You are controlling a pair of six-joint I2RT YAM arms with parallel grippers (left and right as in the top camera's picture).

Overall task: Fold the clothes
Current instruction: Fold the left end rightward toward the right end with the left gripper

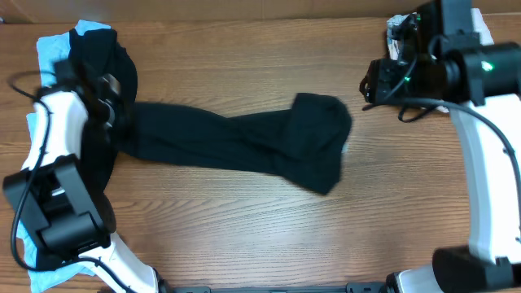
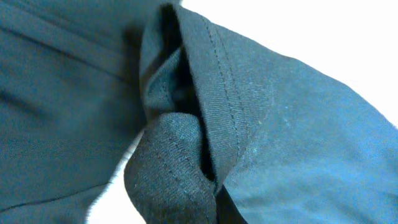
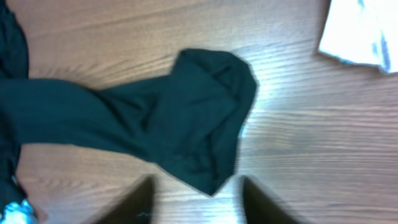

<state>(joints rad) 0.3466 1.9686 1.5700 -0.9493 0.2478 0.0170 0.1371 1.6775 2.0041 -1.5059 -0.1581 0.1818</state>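
The black short-sleeved shirt (image 1: 244, 142) lies pulled out in a long, twisted band across the middle of the wooden worktop (image 1: 244, 244). Its right end is bunched into a folded lump. Its left end runs up to my left pincer (image 1: 106, 102), which sits over the dark heap at the far left. From above, black cloth surrounds that pincer. My left wrist camera is filled with black fabric, a stitched hem (image 2: 224, 106) curling right before the lens. That pincer is closed on the shirt.

A light blue garment (image 1: 53, 53) lies under the heap at the far left corner, partly covered by black cloth and by my left arm.

My right pincer (image 3: 198, 186) hangs above the worktop just right of the lump, clear of it. Its two dark fingers (image 3: 140, 202) are spread wide with nothing between them. In its wrist view the tip of the lump falls in the gap between the fingers. Beyond it the bare wood runs to a white piece (image 3: 357, 31) at the far right, perhaps cloth or paper, well apart from the shirt.
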